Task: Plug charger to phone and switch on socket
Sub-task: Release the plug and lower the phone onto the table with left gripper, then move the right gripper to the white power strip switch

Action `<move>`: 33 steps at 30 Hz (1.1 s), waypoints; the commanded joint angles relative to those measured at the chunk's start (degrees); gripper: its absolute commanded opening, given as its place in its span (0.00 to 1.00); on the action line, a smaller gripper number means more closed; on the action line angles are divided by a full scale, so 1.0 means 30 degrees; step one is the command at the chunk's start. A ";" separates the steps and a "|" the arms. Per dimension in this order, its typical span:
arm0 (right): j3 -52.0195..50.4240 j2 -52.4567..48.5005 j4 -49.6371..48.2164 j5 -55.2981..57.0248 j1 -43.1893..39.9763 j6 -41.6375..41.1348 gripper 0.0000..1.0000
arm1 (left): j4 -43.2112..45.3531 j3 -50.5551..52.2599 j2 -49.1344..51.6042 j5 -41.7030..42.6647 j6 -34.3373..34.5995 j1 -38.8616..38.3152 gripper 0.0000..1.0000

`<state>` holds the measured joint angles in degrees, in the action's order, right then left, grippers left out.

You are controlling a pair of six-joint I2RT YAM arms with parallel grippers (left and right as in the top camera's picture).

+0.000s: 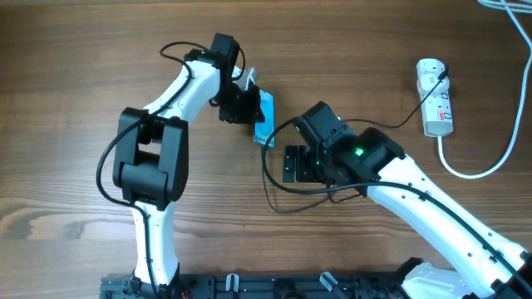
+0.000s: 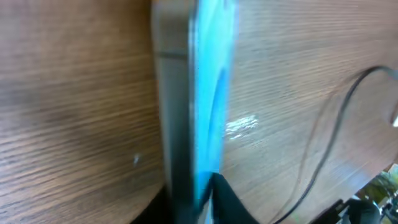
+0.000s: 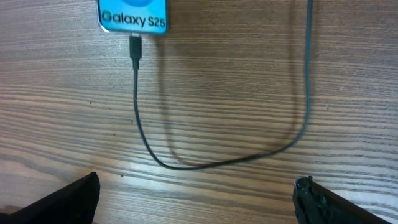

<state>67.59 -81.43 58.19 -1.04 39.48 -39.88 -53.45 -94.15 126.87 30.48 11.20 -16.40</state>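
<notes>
Entry, upper left: I am clamping phone point(image 3: 132, 17) with left gripper point(image 1: 248, 106), holding right gripper point(image 3: 198, 185) wide, leaving charger point(image 3: 140, 118) slack.

The overhead camera looks straight down on the table point(image 1: 66, 50), far enough off to take in the whole working area. The left wrist camera sits almost against the phone point(image 2: 208, 93), seemingly sighting along its edge, though everything there is blurred. The right wrist camera hangs higher, tilted forward over the wood, with the phone's bottom edge at its top border. All three share that phone and the charger's cable.
</notes>
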 commanded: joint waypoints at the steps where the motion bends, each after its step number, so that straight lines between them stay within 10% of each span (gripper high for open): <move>1: -0.0197 -0.0036 -0.0022 -0.0117 -0.0058 -0.0277 1.00 | 0.0036 0.0430 0.0401 -0.0211 -0.0087 -0.0080 0.29; 7: -0.0197 -0.0044 0.0466 -0.0015 -0.0058 -0.0277 1.00 | -0.0860 0.0423 0.0401 -0.4109 0.0080 -0.0066 0.58; 14: -0.0197 -0.0036 0.3286 0.4605 -0.0299 -0.5370 1.00 | -0.2892 -0.0525 -0.1756 -0.6105 0.1450 0.0525 0.59; 17: -0.0175 -0.0044 0.3213 0.4007 -0.2448 -0.2637 1.00 | -0.3716 -0.1180 -0.4707 -0.8357 0.3096 0.1035 0.71; 18: -0.0131 -0.0044 0.2776 0.2747 -0.4248 0.0248 1.00 | -0.3869 -0.1180 -0.6375 -0.9697 0.4211 0.1246 0.97; 19: 0.0022 -0.0036 0.2601 0.2084 -0.5705 0.1916 1.00 | -0.3920 -0.1180 -0.7504 -1.0273 0.4575 0.1348 1.00; 28: 0.0991 -0.2164 -0.3883 0.1100 -1.7886 0.5340 1.00 | -0.3774 -0.1180 -0.9646 -1.0265 0.4561 0.1399 1.00; 33: 0.0984 -0.4903 -0.7351 0.3322 -2.0159 0.5530 1.00 | -0.3774 -0.1180 -0.9646 -1.0265 0.4561 0.1399 1.00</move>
<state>69.84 -92.73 39.77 4.58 -19.22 -25.17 -64.73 -97.89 97.60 0.64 24.34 -12.21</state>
